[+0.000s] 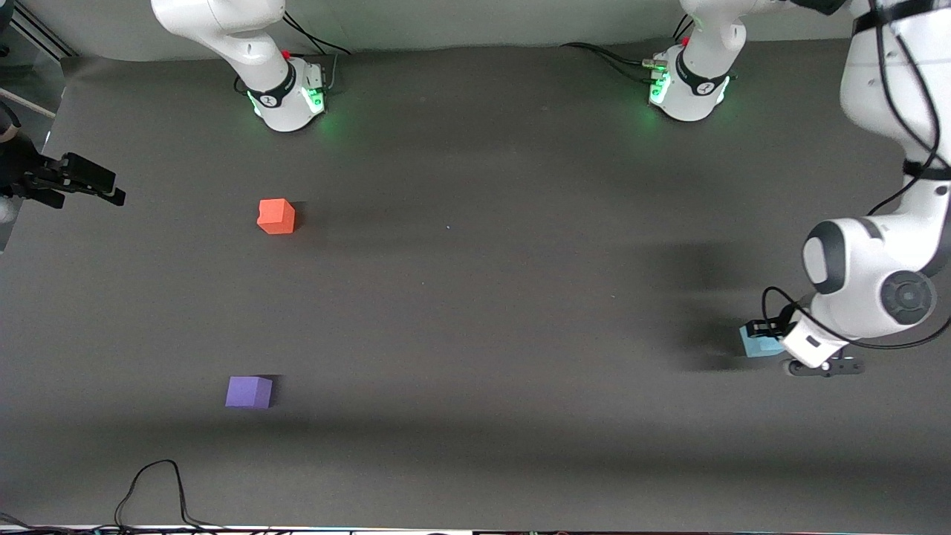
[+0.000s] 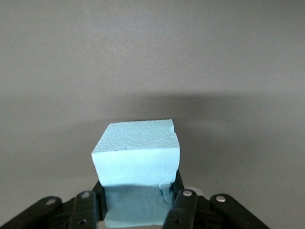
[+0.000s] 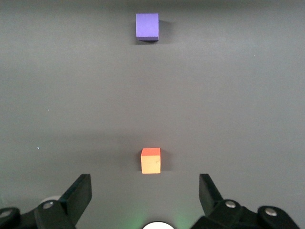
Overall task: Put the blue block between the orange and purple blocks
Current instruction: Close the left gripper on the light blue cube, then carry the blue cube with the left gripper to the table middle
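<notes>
The left gripper (image 1: 773, 338), arm bent low, is clamping the blue block (image 2: 137, 164) above the table (image 1: 475, 297). The right gripper (image 3: 145, 195) is waiting wide open and empty above the orange block (image 1: 276, 216), well apart from the blue block.

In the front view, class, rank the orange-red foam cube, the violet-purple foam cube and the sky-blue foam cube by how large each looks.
1. Violet-purple foam cube and orange-red foam cube: alike, no ranking; purple lies nearer the camera.
2. Sky-blue foam cube: looks smallest, but the left end effector, shut on it, hides part, so this is unsure.

The dark grey table (image 1: 475, 297) carries the orange block (image 1: 276, 216) and purple block (image 1: 249, 391).
</notes>
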Motion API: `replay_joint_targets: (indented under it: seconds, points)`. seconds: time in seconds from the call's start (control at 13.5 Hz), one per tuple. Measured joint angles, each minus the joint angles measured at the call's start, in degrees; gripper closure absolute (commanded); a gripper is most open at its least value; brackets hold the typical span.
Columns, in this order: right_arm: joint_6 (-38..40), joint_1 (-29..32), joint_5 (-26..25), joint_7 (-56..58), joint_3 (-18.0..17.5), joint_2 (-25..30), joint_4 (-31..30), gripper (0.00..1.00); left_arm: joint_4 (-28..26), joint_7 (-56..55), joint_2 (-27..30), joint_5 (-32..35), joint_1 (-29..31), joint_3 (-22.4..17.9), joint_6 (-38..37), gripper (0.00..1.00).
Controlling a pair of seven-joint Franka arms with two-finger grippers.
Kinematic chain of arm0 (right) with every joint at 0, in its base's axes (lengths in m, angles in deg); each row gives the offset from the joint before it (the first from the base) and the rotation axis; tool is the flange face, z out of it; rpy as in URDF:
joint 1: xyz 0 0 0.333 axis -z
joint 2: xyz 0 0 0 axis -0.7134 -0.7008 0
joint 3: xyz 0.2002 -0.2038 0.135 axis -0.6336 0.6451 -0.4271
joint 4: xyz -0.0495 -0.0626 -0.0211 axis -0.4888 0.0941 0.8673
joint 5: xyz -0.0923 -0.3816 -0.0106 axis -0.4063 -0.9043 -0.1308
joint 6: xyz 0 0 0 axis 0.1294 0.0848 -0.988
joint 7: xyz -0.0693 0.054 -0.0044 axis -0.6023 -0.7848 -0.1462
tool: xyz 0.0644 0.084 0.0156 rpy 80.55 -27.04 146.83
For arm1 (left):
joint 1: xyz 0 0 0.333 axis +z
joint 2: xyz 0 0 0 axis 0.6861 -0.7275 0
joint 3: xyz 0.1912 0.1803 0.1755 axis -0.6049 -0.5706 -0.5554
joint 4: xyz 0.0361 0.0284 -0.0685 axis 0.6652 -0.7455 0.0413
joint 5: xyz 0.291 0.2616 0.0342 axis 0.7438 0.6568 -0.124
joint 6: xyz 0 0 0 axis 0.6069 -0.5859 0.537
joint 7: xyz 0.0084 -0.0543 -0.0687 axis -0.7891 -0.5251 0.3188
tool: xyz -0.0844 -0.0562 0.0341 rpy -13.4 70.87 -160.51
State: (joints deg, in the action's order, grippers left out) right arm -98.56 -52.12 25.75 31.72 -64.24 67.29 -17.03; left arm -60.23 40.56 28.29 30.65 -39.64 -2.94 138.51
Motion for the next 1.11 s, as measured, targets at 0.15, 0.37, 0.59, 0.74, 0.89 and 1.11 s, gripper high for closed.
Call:
replay_joint_targets:
  seconds: [0.15, 0.37, 0.59, 0.74, 0.89, 1.11]
  points:
    - [0.0, 0.0, 0.0, 0.0, 0.0, 0.0, 0.1, 0.0, 3.5, 0.0, 4.5, 0.0, 0.0, 0.1, -9.7, 0.69]
    - [0.0, 0.0, 0.0, 0.0, 0.0, 0.2, 0.4, 0.0, 9.7, -2.4, 8.4, -0.2, -1.8, 0.7, -21.9, 0.69]
    - [0.0, 0.0, 0.0, 0.0, 0.0, 0.1, 0.4, 0.0, 13.4, -13.5, 8.3, -0.6, -8.9, 1.2, -24.4, 0.69]
    - [0.0, 0.0, 0.3, 0.0, 0.0, 0.1, 0.4, 0.0, 14.8, -23.0, 8.0, -0.9, -15.9, 1.5, -24.4, 0.7]
    - [0.0, 0.0, 0.5, 0.0, 0.1, 0.0, 0.4, 0.0, 16.9, -32.1, 7.3, -2.1, -23.4, 2.2, -24.4, 0.7]
    - [-0.1, 0.0, 0.6, 0.0, 0.1, 0.0, 0.4, 0.0, 22.0, -43.6, 3.6, -2.7, -33.0, 4.5, -24.3, 0.7]
